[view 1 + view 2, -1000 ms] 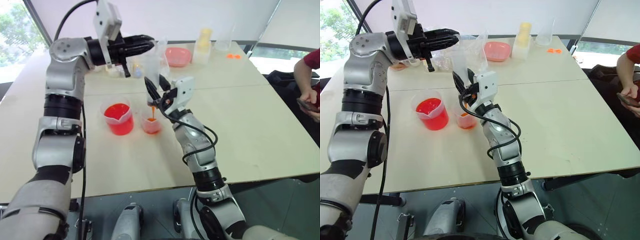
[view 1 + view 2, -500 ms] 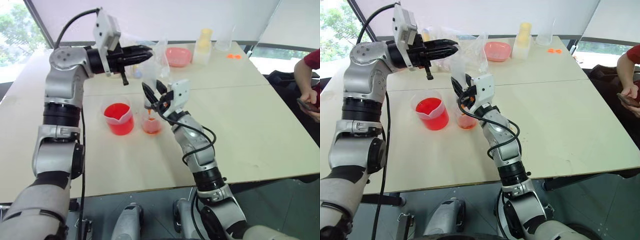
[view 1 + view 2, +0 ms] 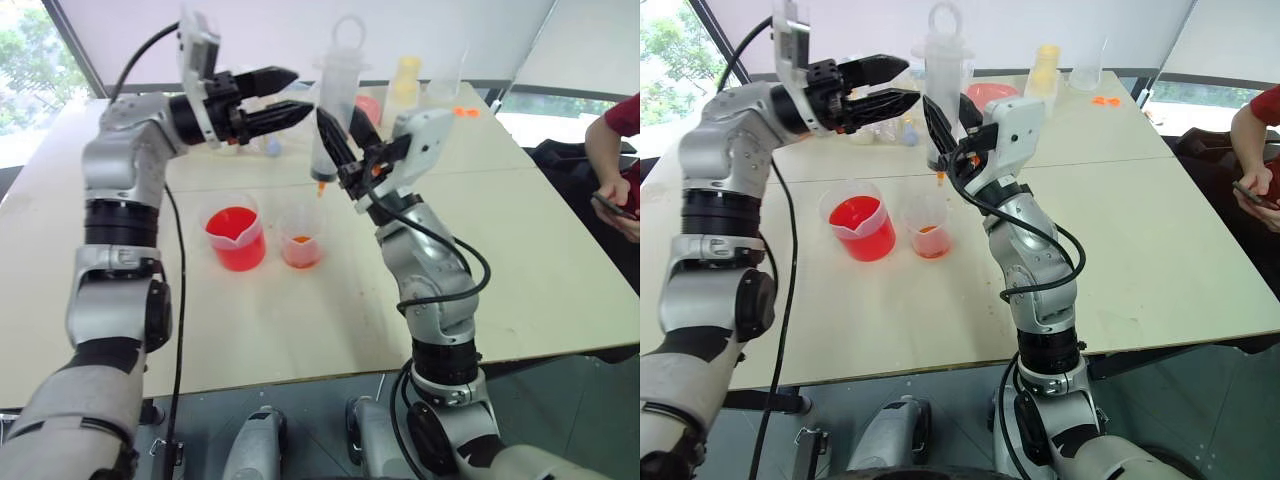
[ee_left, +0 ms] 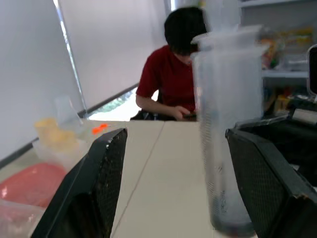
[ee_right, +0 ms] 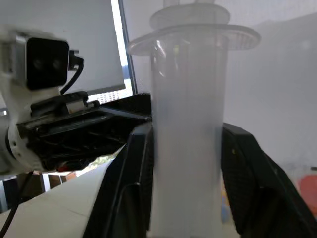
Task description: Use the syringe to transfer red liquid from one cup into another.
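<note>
Above the pale wooden surface (image 3: 520, 250), the right end effector (image 3: 345, 140) holds the large clear plastic syringe (image 3: 331, 110) upright, its two black fingers clamped on the lower part of the thick barrel. The syringe's ring-shaped plunger handle points up and its small orange nozzle tip hangs in the air, above and slightly behind the small narrow clear plastic cup (image 3: 301, 237). That cup stands on the surface with a shallow layer of pale orange liquid at its bottom. Just beside it, on the robot's left, stands the wider clear plastic beaker with a pouring spout (image 3: 237, 236), holding bright red liquid (image 3: 234, 221). The two containers are close together but apart.

The left end effector (image 3: 288, 92) points across toward the syringe from the robot's left, level with the barrel's upper half. Its black fingers (image 4: 101, 186) stand wide apart and touch nothing; in the left wrist view the barrel rises between them without contact.

Farther back on the surface lie a pink shallow bowl (image 3: 983, 93), a pale yellow stack of containers (image 3: 407, 78), a tall clear cup (image 3: 1089, 68) and small orange pieces (image 3: 462, 112). At the right edge, a person in a red shirt (image 4: 171, 77) sits beside the surface holding a dark phone.
</note>
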